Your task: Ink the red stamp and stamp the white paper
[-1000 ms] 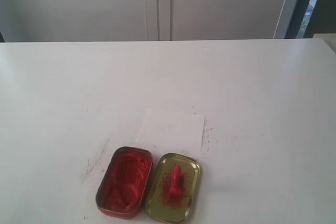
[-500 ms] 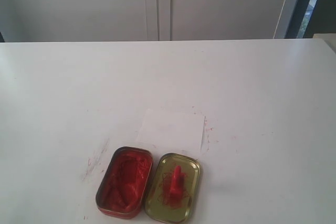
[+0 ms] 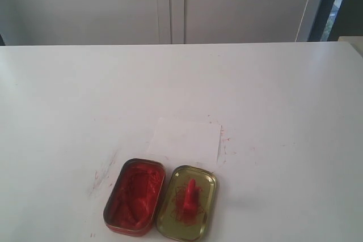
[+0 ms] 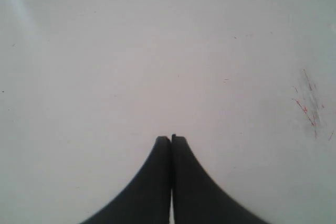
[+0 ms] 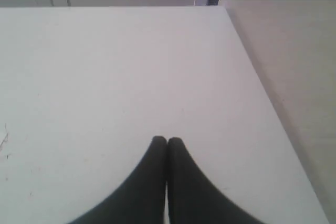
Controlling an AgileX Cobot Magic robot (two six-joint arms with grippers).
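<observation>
The red stamp (image 3: pixel 189 195) stands in the gold tin lid (image 3: pixel 207 183) near the table's front edge. Left of the lid lies the rectangular tin of red ink (image 3: pixel 135 195). Just behind both tins the white paper (image 3: pixel 184 141) lies flat. Neither arm shows in the exterior view. My left gripper (image 4: pixel 171 138) is shut with nothing between its black fingers, over bare white table. My right gripper (image 5: pixel 167 140) is shut and empty too, over the table near its right edge.
Red ink streaks (image 3: pixel 104 172) mark the tabletop left of the ink tin, and specks (image 3: pixel 226 141) lie right of the paper. The left wrist view shows red scratches (image 4: pixel 307 106). The table's right edge (image 5: pixel 262 87) borders a beige surface.
</observation>
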